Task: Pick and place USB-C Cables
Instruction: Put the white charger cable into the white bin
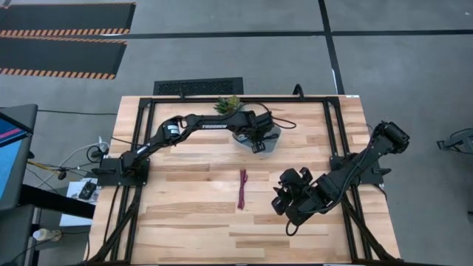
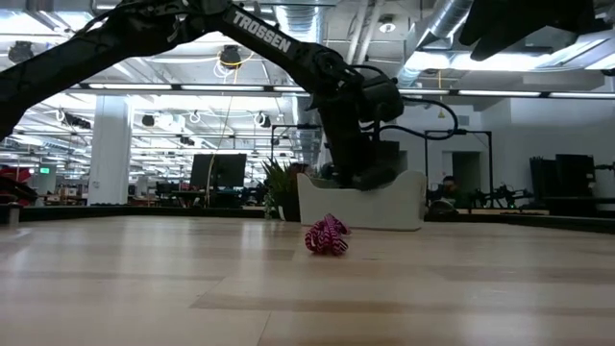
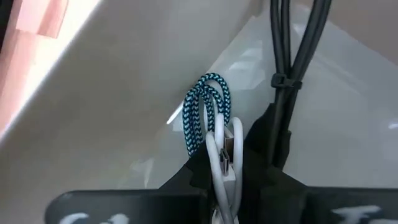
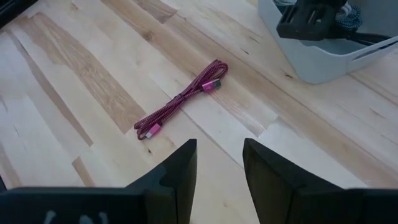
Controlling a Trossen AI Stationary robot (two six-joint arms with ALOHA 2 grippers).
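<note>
My left gripper [image 1: 257,143] reaches down into a light grey bin [image 1: 270,145] at the table's far middle and is shut on a white cable [image 3: 224,163]. A teal braided cable [image 3: 203,112] loops up right beside the white one inside the bin. Dark cords with a tie [image 3: 285,68] run alongside; I cannot tell whether they are a task cable. A maroon-red cable [image 1: 242,188] lies stretched out on the wood at mid-table, also seen in the low view [image 2: 327,235] and the right wrist view [image 4: 180,99]. My right gripper [image 4: 219,163] hovers open to the right of it [image 1: 284,201]. My left gripper pinches the white cable between its two fingers, at folded strands with a connector [image 3: 226,149] showing. The fingers come from above, pointing down into the bin. The teal cable's lower end disappears behind one finger [image 3: 198,169], so I cannot tell whether it is held too.
A small green potted plant [image 1: 229,104] stands just beyond the bin at the far edge. Black frame rails [image 1: 329,125] run along the table's sides. Bare wood lies around the maroon cable. The bin [image 4: 323,59] shows past it in the right wrist view.
</note>
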